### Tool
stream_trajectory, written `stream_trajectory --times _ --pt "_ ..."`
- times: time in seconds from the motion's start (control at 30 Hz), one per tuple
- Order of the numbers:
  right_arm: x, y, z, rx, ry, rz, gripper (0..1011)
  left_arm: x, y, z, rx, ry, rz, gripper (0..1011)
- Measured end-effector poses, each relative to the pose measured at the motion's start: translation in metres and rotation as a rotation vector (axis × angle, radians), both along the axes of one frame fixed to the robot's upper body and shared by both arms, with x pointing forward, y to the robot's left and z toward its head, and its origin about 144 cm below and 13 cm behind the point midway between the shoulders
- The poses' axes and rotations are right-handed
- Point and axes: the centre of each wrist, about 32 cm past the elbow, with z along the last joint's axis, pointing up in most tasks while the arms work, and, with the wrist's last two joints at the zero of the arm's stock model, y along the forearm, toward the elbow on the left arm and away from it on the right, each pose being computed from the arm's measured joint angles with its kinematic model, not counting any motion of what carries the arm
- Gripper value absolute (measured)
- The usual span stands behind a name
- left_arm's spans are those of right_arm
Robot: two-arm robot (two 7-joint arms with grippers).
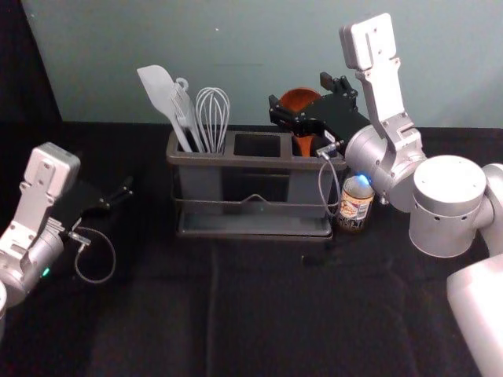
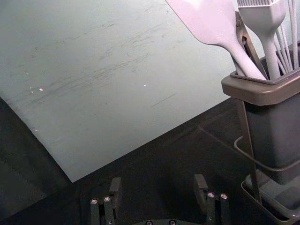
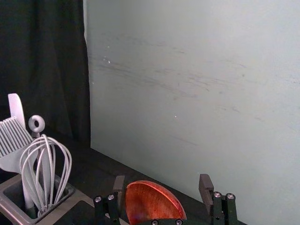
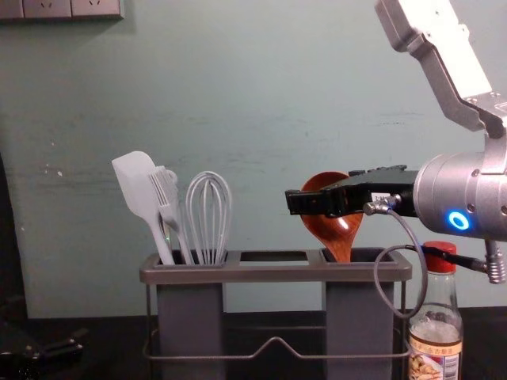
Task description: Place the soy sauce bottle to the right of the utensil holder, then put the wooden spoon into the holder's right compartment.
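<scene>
Spoon glossy-red (grained, perhaps); right jaws apart at bowl; left jaws apart, leftward.

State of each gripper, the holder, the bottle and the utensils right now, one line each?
Left gripper: open, left of the holder
Right gripper: open, fingers either side of the spoon
Utensil holder: upright, middle compartment empty
Soy sauce bottle: upright, red cap on, right of the holder
Wooden spoon: bowl up, in the right compartment
Whisk, spatula: heads up, left compartment
</scene>
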Motion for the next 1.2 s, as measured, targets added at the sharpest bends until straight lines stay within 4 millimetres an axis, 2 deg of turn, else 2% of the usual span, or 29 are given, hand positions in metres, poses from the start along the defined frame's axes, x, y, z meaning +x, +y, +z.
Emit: stream_trajectory --times 0.27,0.67,1.2 --pt "-0.001 0.0 0.002 0.0 -0.004 0.001 1003 0.0 0.0 0.0 0.0 0.0 0.0 1005" --pt "-0.018 -0.004 0.022 0.026 -0.045 0.033 1003 0.0 0.0 0.0 0.0 0.0 0.0 1005" --pt "-0.045 -0.025 0.042 0.063 -0.066 0.057 1003 0.0 0.0 0.0 0.0 0.0 0.0 1005"
